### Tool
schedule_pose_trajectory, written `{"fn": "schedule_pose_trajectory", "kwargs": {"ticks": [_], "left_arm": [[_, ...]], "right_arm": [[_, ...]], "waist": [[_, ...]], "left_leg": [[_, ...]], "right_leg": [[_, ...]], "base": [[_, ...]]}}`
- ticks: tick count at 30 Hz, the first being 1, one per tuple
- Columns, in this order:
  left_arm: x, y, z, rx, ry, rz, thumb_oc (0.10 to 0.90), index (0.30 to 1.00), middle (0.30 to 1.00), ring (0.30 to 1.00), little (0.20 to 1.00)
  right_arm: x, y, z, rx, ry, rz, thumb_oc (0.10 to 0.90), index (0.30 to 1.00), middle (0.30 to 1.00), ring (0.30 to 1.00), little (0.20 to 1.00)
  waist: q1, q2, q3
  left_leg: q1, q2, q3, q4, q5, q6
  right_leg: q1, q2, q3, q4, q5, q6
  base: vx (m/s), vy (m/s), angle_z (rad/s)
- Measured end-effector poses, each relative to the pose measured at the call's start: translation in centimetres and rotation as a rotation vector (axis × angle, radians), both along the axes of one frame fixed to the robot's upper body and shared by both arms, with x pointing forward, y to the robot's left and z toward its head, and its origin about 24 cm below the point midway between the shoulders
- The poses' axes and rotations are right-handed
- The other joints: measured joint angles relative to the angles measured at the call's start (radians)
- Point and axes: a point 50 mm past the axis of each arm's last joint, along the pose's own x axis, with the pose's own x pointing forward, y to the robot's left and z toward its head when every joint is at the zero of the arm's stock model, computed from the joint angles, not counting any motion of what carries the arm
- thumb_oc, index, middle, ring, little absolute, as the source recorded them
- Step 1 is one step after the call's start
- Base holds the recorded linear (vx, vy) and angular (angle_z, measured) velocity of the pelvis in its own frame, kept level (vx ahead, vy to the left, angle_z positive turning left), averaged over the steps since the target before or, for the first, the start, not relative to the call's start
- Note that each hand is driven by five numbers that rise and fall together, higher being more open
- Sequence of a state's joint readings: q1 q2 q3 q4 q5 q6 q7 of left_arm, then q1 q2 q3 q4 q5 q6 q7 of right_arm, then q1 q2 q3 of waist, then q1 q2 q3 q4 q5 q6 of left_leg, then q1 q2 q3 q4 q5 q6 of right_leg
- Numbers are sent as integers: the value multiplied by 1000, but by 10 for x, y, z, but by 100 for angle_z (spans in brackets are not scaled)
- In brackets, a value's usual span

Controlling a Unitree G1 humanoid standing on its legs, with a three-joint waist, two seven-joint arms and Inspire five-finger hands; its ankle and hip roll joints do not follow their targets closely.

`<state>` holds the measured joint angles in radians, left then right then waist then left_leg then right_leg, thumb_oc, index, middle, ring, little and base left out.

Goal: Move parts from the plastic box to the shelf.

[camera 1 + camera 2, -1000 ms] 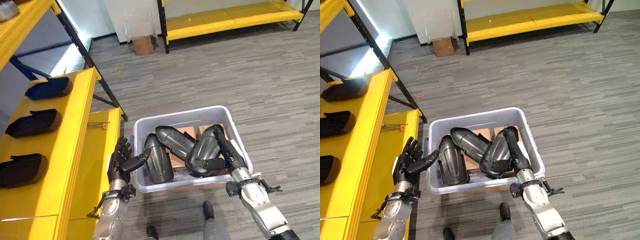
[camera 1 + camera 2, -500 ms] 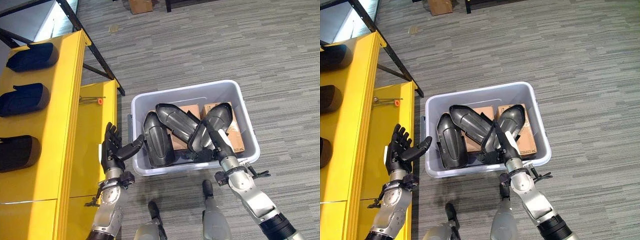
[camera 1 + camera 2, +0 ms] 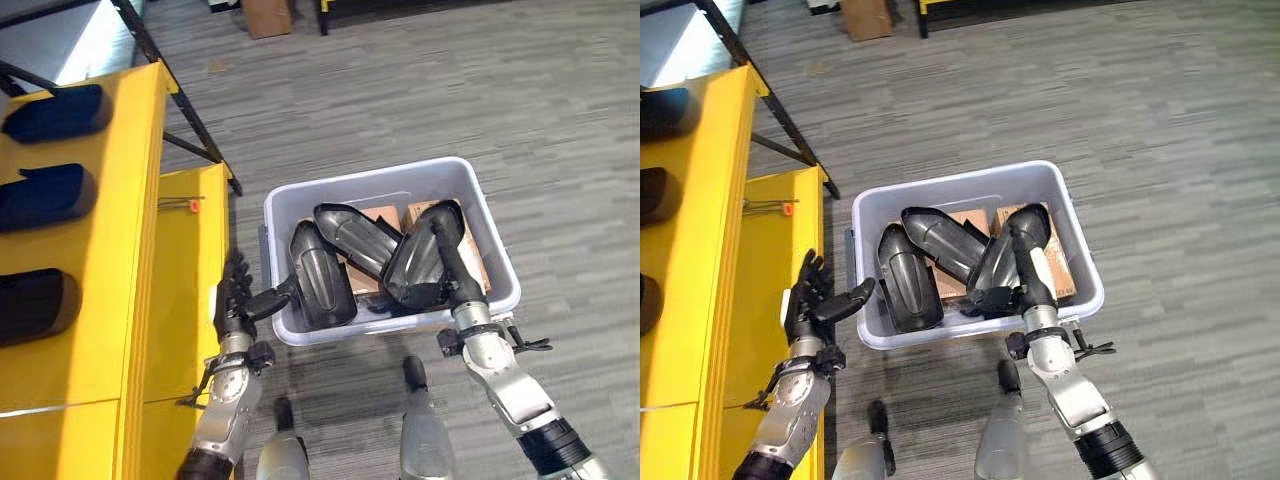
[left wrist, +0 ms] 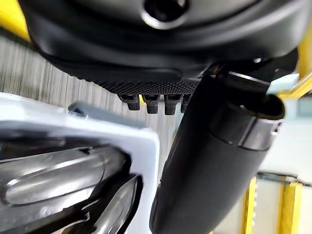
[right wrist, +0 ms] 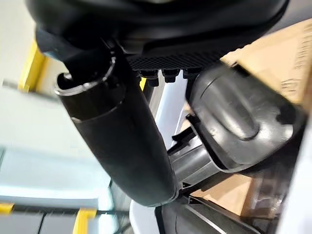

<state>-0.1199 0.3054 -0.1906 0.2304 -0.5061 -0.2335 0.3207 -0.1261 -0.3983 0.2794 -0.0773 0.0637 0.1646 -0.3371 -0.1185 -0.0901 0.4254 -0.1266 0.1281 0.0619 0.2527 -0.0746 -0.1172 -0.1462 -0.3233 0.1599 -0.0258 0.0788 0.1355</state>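
Three dark parts [image 3: 48,196] lay on the yellow shelf [image 3: 120,300] at frame left. Centre frame, the plastic box [image 3: 497,263] held more parts [image 3: 320,282] over cardboard boxes [image 3: 1060,270]. My left hand [image 3: 812,296] was spread beside the box; my right hand [image 3: 447,262] lay inside on one part, grip unclear.

Right hand [image 3: 1025,262] apparently around a dark part [image 3: 1006,262] in the plastic box [image 3: 1072,240], left hand [image 3: 818,297] spread.

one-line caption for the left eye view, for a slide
Right hand lies along a dark part inside the plastic box; left hand open beside it, next to the yellow shelf.
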Motion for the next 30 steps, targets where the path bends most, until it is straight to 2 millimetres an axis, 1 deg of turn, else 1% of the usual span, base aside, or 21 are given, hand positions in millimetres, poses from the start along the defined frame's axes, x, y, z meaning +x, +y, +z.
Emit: {"fn": "schedule_pose_trajectory", "kwargs": {"ticks": [1,2,3,4,5,6,7,8,9,11,14,16,17,18,19,22,24,25,28,30], "left_arm": [[0,-3,2,4,-7,-30,900,1000,1000,1000,1000],[-2,-6,3,11,-9,-62,900,1000,1000,1000,1000],[-14,-3,2,26,-6,-84,900,1000,1000,1000,1000],[-20,1,-1,37,6,-80,900,1000,1000,1000,1000],[-22,2,-4,39,22,-81,900,1000,1000,1000,1000],[-23,2,-6,40,37,-82,900,1000,1000,1000,1000],[-23,1,-5,34,34,-83,900,1000,1000,1000,1000],[-27,3,-2,34,23,-78,900,1000,1000,1000,1000],[-27,3,-1,33,17,-76,900,1000,1000,1000,1000],[-25,3,2,35,9,-79,900,1000,1000,1000,1000],[-20,-1,6,-3,-11,-89,900,1000,1000,1000,1000],[-18,-5,7,-22,-18,-95,900,1000,1000,1000,1000],[-17,-7,8,-33,-28,-97,900,1000,1000,1000,1000],[-13,-11,12,-42,-44,-106,900,1000,1000,1000,1000],[-11,-14,14,-42,-52,-116,900,1000,1000,1000,1000],[-6,-21,19,-53,-74,-135,900,1000,1000,1000,1000],[-5,-25,21,-74,-83,-135,900,1000,1000,1000,1000],[-4,-27,21,-80,-83,-141,900,1000,1000,1000,1000],[-3,-29,22,-85,-88,-147,900,1000,1000,1000,1000],[-2,-29,23,-105,-87,-144,900,1000,1000,1000,1000]], "right_arm": [[-6,0,-4,8,12,0,900,1000,1000,1000,1000],[-14,2,-12,44,46,6,900,1000,1000,1000,1000],[-25,13,-23,93,88,20,900,1000,1000,1000,1000],[-26,21,-25,101,95,50,900,1000,1000,1000,1000],[-27,24,-26,101,97,65,900,1000,1000,1000,1000],[-29,25,-27,100,103,71,900,1000,1000,1000,1000],[-30,24,-25,95,96,73,900,1000,1000,1000,1000],[-31,24,-18,88,70,85,900,1000,1000,1000,1000],[-28,22,-10,76,32,93,900,1000,1000,1000,1000],[-17,17,2,30,-18,94,900,1000,1000,1000,1000],[-6,15,10,-28,-60,100,900,1000,1000,1000,1000],[-4,14,12,-49,-71,99,900,1000,1000,1000,1000],[-3,14,15,-67,-84,105,900,1000,1000,1000,1000],[2,18,21,-102,-110,121,900,1000,1000,1000,1000],[3,19,22,-119,-116,127,900,1000,1000,1000,1000],[8,22,23,-162,-121,139,900,1000,1000,1000,1000],[9,22,24,-186,-130,136,900,1000,1000,1000,1000],[10,26,27,-223,-151,144,900,1000,1000,1000,1000],[14,30,34,-253,-184,138,900,1000,1000,1000,1000],[20,29,44,-291,-218,118,900,1000,1000,1000,1000]], "waist": [[4,-3,-1],[12,-6,-3],[46,-30,-19],[59,-21,-16],[50,-6,-15],[38,17,-16],[41,41,-16],[50,43,-23],[49,53,-18],[38,71,-17],[40,79,-13],[39,89,-12],[39,98,-9],[38,117,2],[39,128,8],[39,153,21],[40,166,28],[39,175,33],[39,186,39],[41,194,44]], "left_leg": [[-12,5,7,15,-7,9],[-6,9,26,6,-5,14],[21,-6,76,-14,-4,17],[33,13,111,-17,-6,20],[40,21,113,-28,-13,38],[43,32,103,-41,-3,48],[46,49,91,-68,21,37],[58,38,104,-118,58,24],[61,27,113,-141,72,27],[61,24,119,-170,94,25],[60,31,127,-217,124,22],[61,31,128,-240,139,25],[60,31,131,-252,146,26],[60,29,139,-279,163,30],[59,28,141,-286,168,30],[60,26,150,-305,180,31],[60,25,151,-313,185,30],[60,23,155,-314,189,24],[60,23,158,-314,189,24],[60,22,158,-314,189,24]], "right_leg": [[-2,-1,6,3,-34,-9],[-2,19,-32,38,-6,-17],[22,27,-140,33,122,-56],[1,42,-154,45,178,-33],[-3,63,-159,79,159,-14],[-5,97,-187,142,87,14],[-33,149,-212,250,-22,3],[-29,186,-240,259,-71,-43],[-26,180,-255,231,-59,-53],[-28,188,-255,199,-38,-54],[-23,204,-254,123,8,-61],[-20,209,-256,96,24,-64],[-20,211,-254,75,33,-59],[-20,213,-252,41,58,-60],[-20,214,-250,30,67,-60],[-20,216,-250,10,80,-61],[-20,216,-248,0,88,-62],[-20,215,-243,-10,98,-68],[-20,216,-242,-12,99,-69],[-20,215,-242,-12,99,-69]], "base": [[20,105,-15],[-42,111,-55],[-78,111,-93],[-100,90,-85],[-67,36,-39],[-60,-28,8],[-28,-68,5],[-84,-107,-12],[-112,-93,-13],[-141,-78,-10],[-60,-42,-16],[-60,-21,-2],[-49,8,-10],[-34,16,-12],[-23,23,-10],[-7,38,-3],[1,21,-4],[8,34,-9],[4,13,-3],[0,0,0]]}}
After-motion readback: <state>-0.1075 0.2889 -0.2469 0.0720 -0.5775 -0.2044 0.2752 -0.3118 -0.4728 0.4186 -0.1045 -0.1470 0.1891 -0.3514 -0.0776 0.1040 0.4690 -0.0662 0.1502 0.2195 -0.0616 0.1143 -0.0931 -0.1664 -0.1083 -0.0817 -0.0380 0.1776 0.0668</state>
